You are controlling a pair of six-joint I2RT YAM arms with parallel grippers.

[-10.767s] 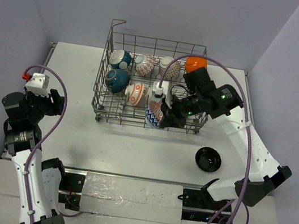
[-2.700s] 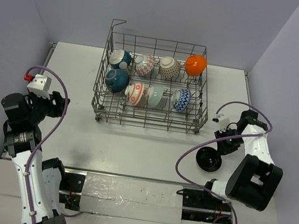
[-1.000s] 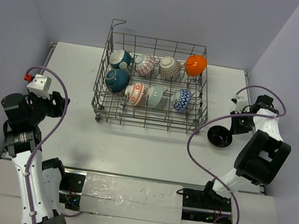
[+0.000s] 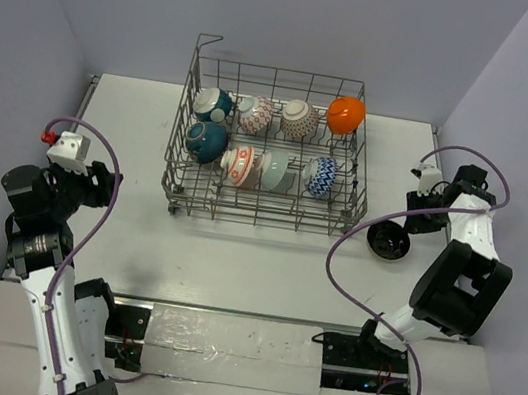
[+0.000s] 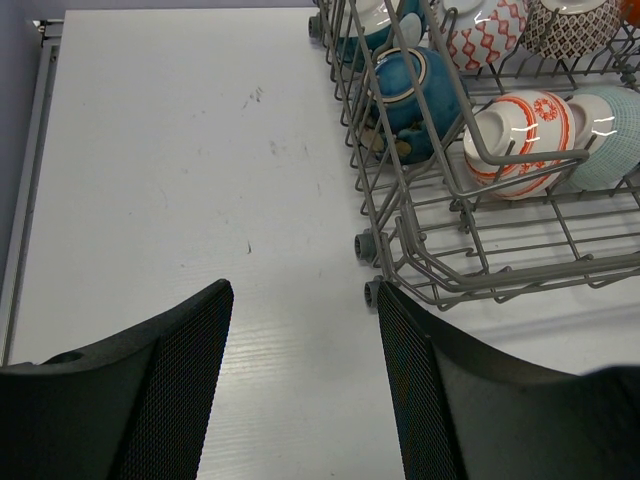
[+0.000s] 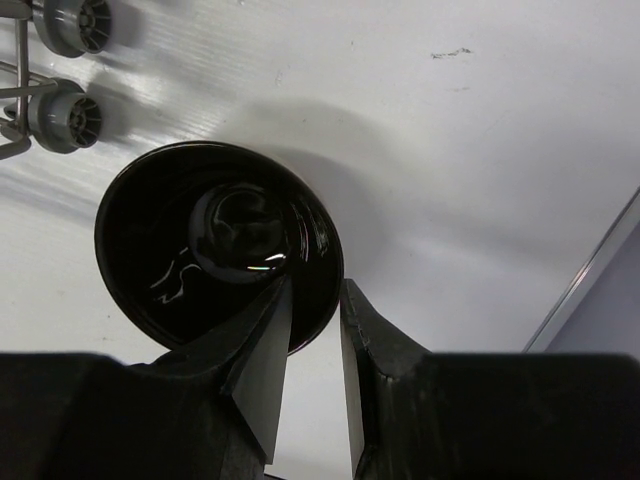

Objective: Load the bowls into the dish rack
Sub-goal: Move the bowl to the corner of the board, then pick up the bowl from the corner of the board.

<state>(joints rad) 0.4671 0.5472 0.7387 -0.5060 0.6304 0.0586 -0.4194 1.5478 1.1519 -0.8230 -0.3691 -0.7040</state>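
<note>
Black bowl set down beside the rack, grip just slackened

My right tool [image 6: 315, 300] was clenched a second ago; its jaws now stand parted astride the rim of the glossy, round black bowl [image 6: 220, 240]. The bowl rests on the matte white desk [image 4: 234, 253] near the wire dish rack [image 4: 260, 219]. The left tool [image 5: 300, 340] is released and empty. I'd regrasp.

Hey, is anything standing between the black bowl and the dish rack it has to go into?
Nothing loose. Only the dish rack's own right-hand wire wall separates the black bowl from the inside, so it would likely go over the top. The right gripper's jaws straddle its rim.
</note>
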